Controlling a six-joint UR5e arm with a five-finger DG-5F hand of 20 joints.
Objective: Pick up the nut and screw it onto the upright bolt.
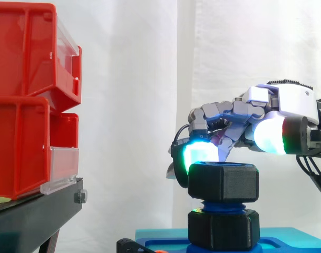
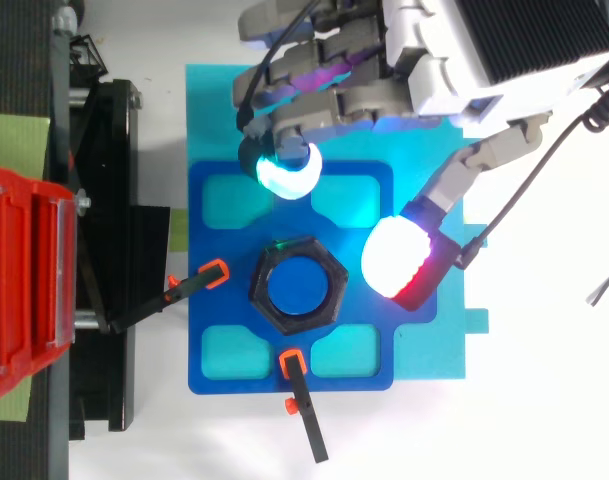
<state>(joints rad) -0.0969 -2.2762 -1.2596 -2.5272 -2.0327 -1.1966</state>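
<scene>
Nut (image 1: pixel 223 182), black and hexagonal, on top of the upright blue bolt (image 1: pixel 222 204), above a second black nut (image 1: pixel 223 229) at the base. Behind and just above it, hand (image 1: pixel 289 103): hung open, fingers loosely bent, gripped nothing. Seen from the side, looked close to touching; from above, showed glowing fingertips (image 2: pixel 284 172) clear of the nut, plus blue plate (image 2: pixel 209 200) and orange-tipped clamps (image 2: pixel 197 285).

Bright, even, diffuse light; soft shadows; cyan glow off the fingers (image 2: pixel 284 175).
</scene>
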